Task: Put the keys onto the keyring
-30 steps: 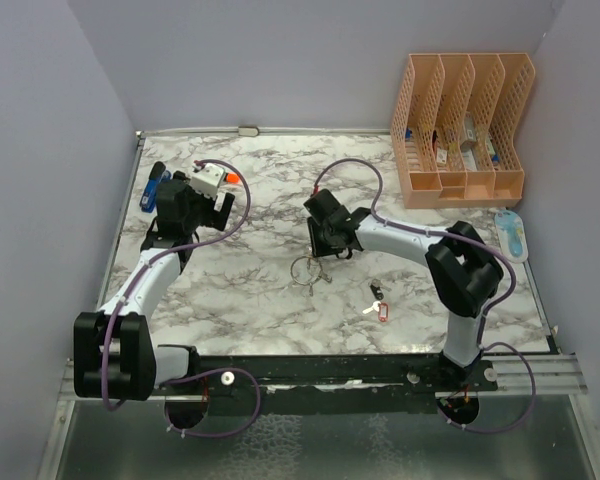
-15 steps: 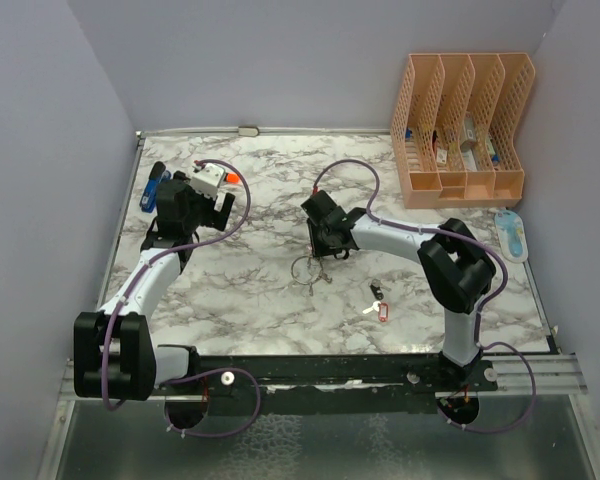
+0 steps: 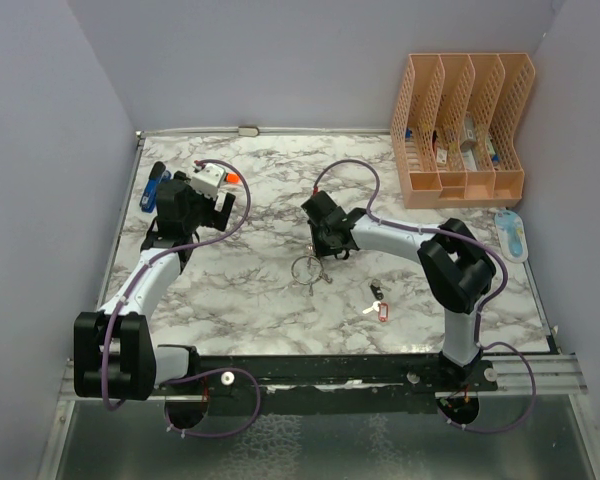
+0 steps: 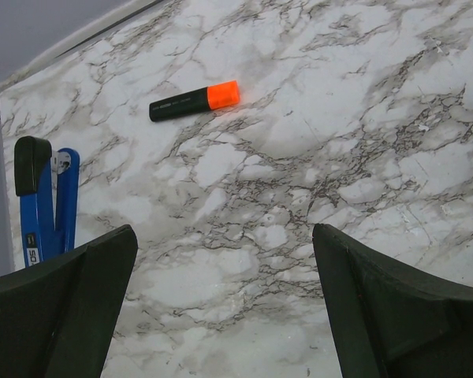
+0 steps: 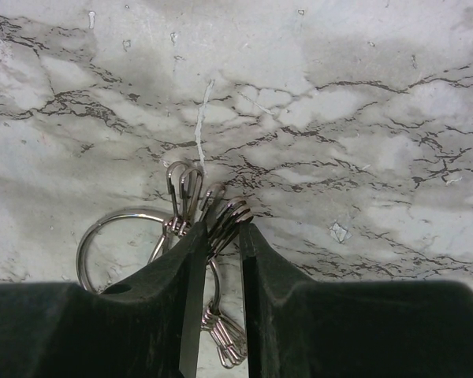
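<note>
The bench [image 3: 275, 195] has a white marble top with grey veins. The keyring [image 3: 307, 270] lies near its middle, and the loose keys [image 3: 377, 303], one with a red tag, lie nearby at the front right. An orange-capped marker [image 4: 195, 99] and a blue stapler [image 4: 43, 201] lie at the far left. A peach file organiser [image 3: 460, 130] stands in the far right corner.

keyring [image 5: 122, 213]: shiny silver metal wire. tabletop [image 3: 250, 290]: smooth marble-look, low sheen. organiser [image 3: 460, 130], upper rt: peach plastic, perforated.
</note>
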Robot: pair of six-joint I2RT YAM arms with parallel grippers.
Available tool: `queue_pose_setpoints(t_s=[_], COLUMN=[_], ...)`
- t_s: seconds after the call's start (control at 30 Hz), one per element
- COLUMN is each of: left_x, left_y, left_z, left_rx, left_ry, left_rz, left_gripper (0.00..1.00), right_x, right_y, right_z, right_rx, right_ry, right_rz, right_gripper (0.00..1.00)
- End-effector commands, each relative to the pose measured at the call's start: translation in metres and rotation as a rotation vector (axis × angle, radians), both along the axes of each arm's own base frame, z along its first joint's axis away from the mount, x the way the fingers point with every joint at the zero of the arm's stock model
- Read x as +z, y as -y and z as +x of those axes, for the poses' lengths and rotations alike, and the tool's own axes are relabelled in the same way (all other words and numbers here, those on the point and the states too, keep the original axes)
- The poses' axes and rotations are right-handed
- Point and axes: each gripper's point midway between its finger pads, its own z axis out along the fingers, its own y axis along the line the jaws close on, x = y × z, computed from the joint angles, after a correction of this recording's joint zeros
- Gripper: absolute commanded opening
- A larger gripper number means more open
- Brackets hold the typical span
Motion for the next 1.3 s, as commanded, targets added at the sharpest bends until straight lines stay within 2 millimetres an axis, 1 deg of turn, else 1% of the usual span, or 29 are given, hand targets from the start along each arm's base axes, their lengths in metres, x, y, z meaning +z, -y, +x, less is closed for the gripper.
queue_pose_setpoints(t_s=[0.0, 0.1, 0.23, 0.3, 0.37, 0.5, 0.57, 0.67, 0.73, 0.8, 0.87, 0.97, 1.07, 1.17, 1.23, 1.27], left_x=[0.002, 0.001, 0.0, 0.001, 0.001, 0.0, 0.0, -0.001, -0.002, -0.001, -0.002, -0.004, -0.008, -0.011, -0.013, -0.013], left_y=[0.002, 0.002, 0.002, 0.002, 0.001, 0.001, 0.001, -0.001, -0.004, -0.007, -0.008, -0.01, -0.01, -0.011, -0.012, -0.013], left_z=[0.002, 0.002, 0.001, 0.001, 0.002, 0.001, 0.0, -0.001, -0.001, -0.001, -0.001, -0.001, -0.003, -0.004, -0.004, -0.004], left_rx=[-0.01, -0.008, -0.007, -0.005, 0.0, 0.003, 0.006, 0.013, 0.02, 0.028, 0.034, 0.04, 0.038, 0.038, 0.041, 0.041], left_ry=[0.016, 0.014, 0.012, 0.011, 0.011, 0.006, 0.002, -0.001, -0.003, -0.003, -0.006, -0.011, -0.023, -0.032, -0.037, -0.038], left_rz=[-0.021, -0.021, -0.025, -0.022, -0.02, -0.026, -0.031, -0.031, -0.03, -0.033, -0.035, -0.045, -0.052, -0.056, -0.059, -0.058], left_gripper=[0.97, 0.97, 0.97, 0.97, 0.97, 0.97, 0.97, 0.97, 0.97, 0.97, 0.97, 0.97, 0.97, 0.96, 0.96, 0.96], right_x=[0.004, -0.001, -0.011, -0.012, -0.009, -0.001, -0.001, -0.004, -0.005, -0.006, -0.002, 0.008, 0.02, 0.033, 0.045, 0.049], right_y=[0.004, 0.004, 0.002, -0.001, -0.006, -0.022, -0.029, -0.043, -0.051, -0.052, -0.052, -0.056, -0.061, -0.061, -0.062, -0.06], right_z=[-0.006, -0.009, -0.014, -0.013, -0.01, -0.005, -0.006, -0.018, -0.027, -0.03, -0.03, -0.034, -0.034, -0.033, -0.032, -0.03], right_rx=[-0.009, -0.006, 0.013, 0.035, 0.078, 0.268, 0.4, 0.601, 0.723, 0.79, 0.851, 0.977, 1.067, 1.086, 1.066, 1.044], right_ry=[0.005, -0.008, -0.038, -0.036, -0.017, 0.025, 0.022, -0.03, -0.045, -0.041, -0.006, 0.058, 0.111, 0.139, 0.169, 0.189], right_rz=[0.003, 0.002, 0.006, 0.013, 0.028, 0.062, 0.073, 0.134, 0.163, 0.163, 0.156, 0.172, 0.182, 0.176, 0.186, 0.18], right_gripper=[0.23, 0.24, 0.29, 0.29, 0.29, 0.29, 0.26, 0.2, 0.2, 0.2, 0.2, 0.24, 0.28, 0.34, 0.4, 0.41])
